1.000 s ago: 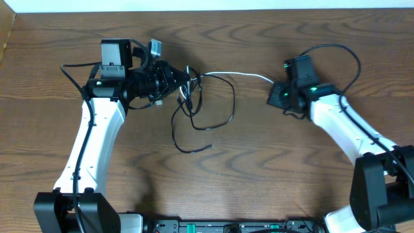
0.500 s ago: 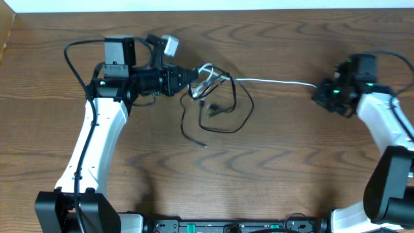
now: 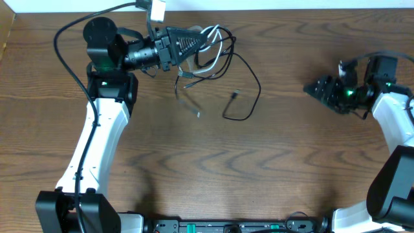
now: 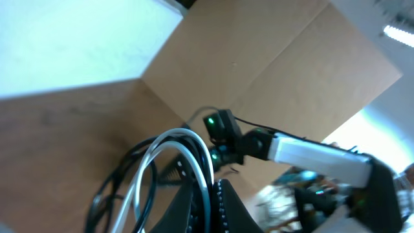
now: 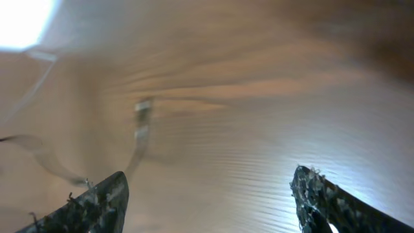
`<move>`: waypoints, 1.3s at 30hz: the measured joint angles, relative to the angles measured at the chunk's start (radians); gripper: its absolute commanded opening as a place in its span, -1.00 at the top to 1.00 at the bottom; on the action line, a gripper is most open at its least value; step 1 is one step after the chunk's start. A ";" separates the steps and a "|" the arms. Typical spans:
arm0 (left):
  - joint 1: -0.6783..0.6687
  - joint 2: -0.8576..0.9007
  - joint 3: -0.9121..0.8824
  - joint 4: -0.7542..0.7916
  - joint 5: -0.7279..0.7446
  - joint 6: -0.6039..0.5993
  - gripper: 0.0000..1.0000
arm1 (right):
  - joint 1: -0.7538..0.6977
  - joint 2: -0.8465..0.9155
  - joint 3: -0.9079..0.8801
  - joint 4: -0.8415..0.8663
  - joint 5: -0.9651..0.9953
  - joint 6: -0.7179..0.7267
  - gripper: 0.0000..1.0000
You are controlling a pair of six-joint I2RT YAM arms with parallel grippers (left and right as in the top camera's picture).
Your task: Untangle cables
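Left claw (image 3: 194, 43) sits at upper centre-left of the overhead view, pinching the cables (image 3: 217, 45) as a bunch. The bundle is at its tip, near the top edge of the worktop (image 3: 259, 162). White cable (image 3: 208, 31) loops right at the claw. One black cable (image 3: 257, 90) sweeps out to the right and curls back down, with its plug end (image 3: 234, 95) lying on the wood near frame centre. A second loose end (image 3: 196, 113) trails below the claw.

Left wrist view: white cable (image 4: 194, 139) arcs over the black loops (image 4: 123, 175), and all of them run down into the left claw (image 4: 210, 207) at bottom centre.

Right claw (image 3: 317, 89) is at the right of the overhead view, well apart from the bundle. Right wrist view is blurred. Its fingers (image 5: 103, 197) are spread wide at the lower corners with only bare wood between them.
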 measured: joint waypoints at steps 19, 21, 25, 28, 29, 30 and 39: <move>-0.121 0.001 0.003 -0.336 -0.193 -0.144 0.85 | 0.456 -0.097 0.101 0.429 -0.203 0.471 -0.18; -0.124 0.001 0.003 -0.342 -0.201 -0.120 0.85 | 0.493 -0.096 0.101 0.431 -0.158 0.527 -0.17; -0.126 0.001 0.003 -0.344 -0.209 -0.101 0.85 | 0.527 -0.094 0.101 0.447 -0.098 0.590 -0.17; -0.137 0.001 0.003 -0.366 -0.216 -0.093 0.85 | 0.544 -0.094 0.101 0.468 -0.044 0.625 -0.15; -0.145 0.001 0.003 -0.377 -0.220 -0.089 0.85 | 0.551 -0.094 0.101 0.484 -0.020 0.636 -0.14; -0.156 0.001 0.003 -0.387 -0.223 -0.081 0.85 | 0.552 -0.094 0.101 0.490 -0.008 0.639 -0.12; -0.185 0.001 0.003 -0.387 -0.241 -0.075 0.85 | 0.565 -0.047 0.101 0.419 0.171 0.667 0.17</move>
